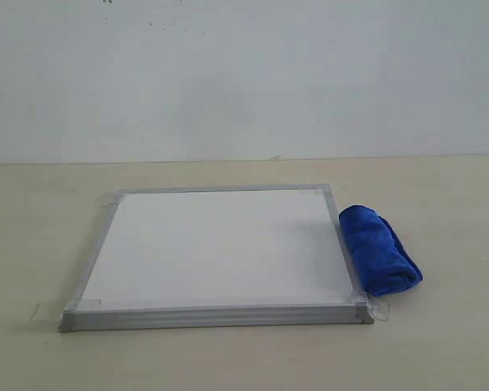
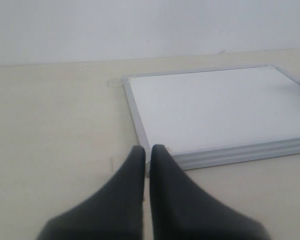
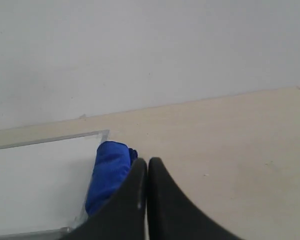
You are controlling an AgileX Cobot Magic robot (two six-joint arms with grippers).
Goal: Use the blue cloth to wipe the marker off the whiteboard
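Observation:
The whiteboard (image 1: pixel 216 248) lies flat on the beige table, silver-framed with tape tabs at its corners; its white face shows no red marker lines in any view. The blue cloth (image 1: pixel 377 248) lies rolled on the table against the board's right edge. Neither gripper appears in the exterior view. In the left wrist view my left gripper (image 2: pixel 147 148) is shut and empty, near a front corner of the whiteboard (image 2: pixel 215 107). In the right wrist view my right gripper (image 3: pixel 147 161) is shut and empty, just beside the blue cloth (image 3: pixel 107 172) and apart from it.
A pale wall (image 1: pixel 244 73) rises behind the table's far edge. Bare beige tabletop (image 1: pixel 448 326) stretches to the right of the cloth and in front of the board.

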